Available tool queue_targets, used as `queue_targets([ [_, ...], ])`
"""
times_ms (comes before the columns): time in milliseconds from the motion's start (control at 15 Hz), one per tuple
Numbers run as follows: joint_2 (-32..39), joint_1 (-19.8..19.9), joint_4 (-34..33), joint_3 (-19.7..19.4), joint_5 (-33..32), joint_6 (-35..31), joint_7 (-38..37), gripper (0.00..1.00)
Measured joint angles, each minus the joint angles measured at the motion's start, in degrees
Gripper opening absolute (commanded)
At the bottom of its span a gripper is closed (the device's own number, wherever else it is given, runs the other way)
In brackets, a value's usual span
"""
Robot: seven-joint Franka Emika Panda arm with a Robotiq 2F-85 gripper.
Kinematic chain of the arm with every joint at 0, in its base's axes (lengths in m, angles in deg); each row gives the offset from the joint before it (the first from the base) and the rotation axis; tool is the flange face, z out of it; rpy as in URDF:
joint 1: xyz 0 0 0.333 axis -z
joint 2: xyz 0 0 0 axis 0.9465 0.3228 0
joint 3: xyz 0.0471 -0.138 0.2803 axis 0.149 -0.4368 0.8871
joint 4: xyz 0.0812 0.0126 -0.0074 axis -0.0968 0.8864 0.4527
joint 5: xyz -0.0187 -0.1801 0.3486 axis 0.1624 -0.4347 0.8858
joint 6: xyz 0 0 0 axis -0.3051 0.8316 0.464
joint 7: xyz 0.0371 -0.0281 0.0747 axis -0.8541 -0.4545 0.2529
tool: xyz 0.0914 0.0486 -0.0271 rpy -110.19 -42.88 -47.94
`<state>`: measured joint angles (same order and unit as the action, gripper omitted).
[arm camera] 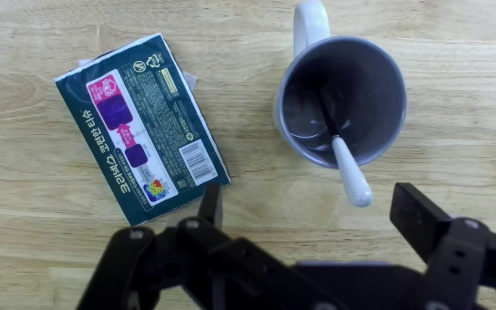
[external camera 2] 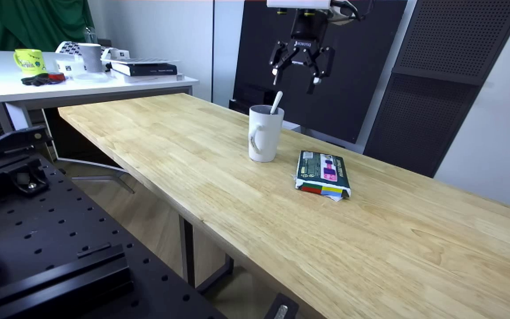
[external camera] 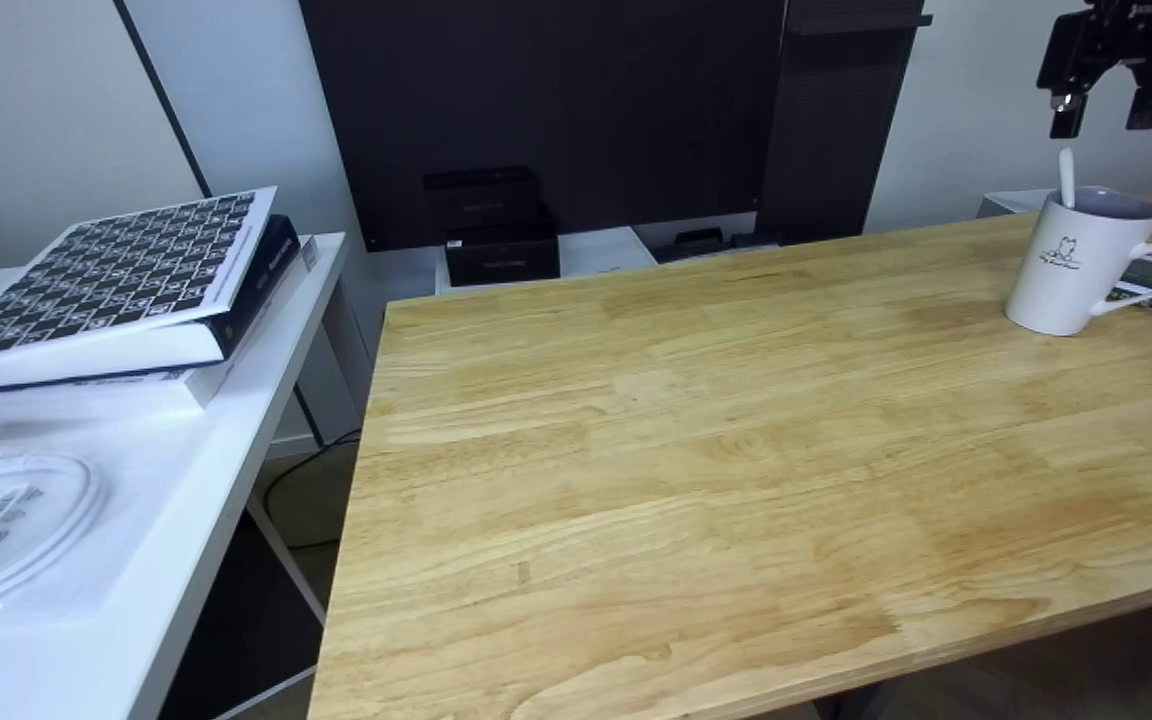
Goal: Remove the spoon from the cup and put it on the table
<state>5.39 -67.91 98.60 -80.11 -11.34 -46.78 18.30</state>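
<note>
The white cup (external camera: 1081, 270) stands upright on the light-brown wooden table (external camera: 736, 450); it also shows in an exterior view (external camera 2: 261, 133) and in the wrist view (arm camera: 396, 103). The spoon (arm camera: 351, 172) leans inside the cup, its pale handle sticking out over the rim; the handle also shows in both exterior views (external camera: 1067, 178) (external camera 2: 276, 102). The spoon's bowl is dark and hard to make out inside the cup. My gripper (arm camera: 311, 206) is open and empty, above the cup and apart from the spoon; it shows in both exterior views (external camera: 1105, 118) (external camera 2: 295, 83).
A dark green tissue pack (arm camera: 144, 129) lies on the table beside the cup, also in an exterior view (external camera 2: 323, 175). A white table (external camera: 276, 390) with stacked books stands past the wooden table's end. A black perforated platform (external camera 2: 73, 248) is at the wooden table's near side.
</note>
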Motion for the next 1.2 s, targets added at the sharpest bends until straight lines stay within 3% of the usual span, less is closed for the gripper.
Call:
queue_targets([
  [400,3.5,-0.5,-3.4,0.3,0.0,0.5,0.0,1.00],
  [1200,4.0,-1.1,-4.9,0.3,1.1,5.5,-0.6,1.00],
])
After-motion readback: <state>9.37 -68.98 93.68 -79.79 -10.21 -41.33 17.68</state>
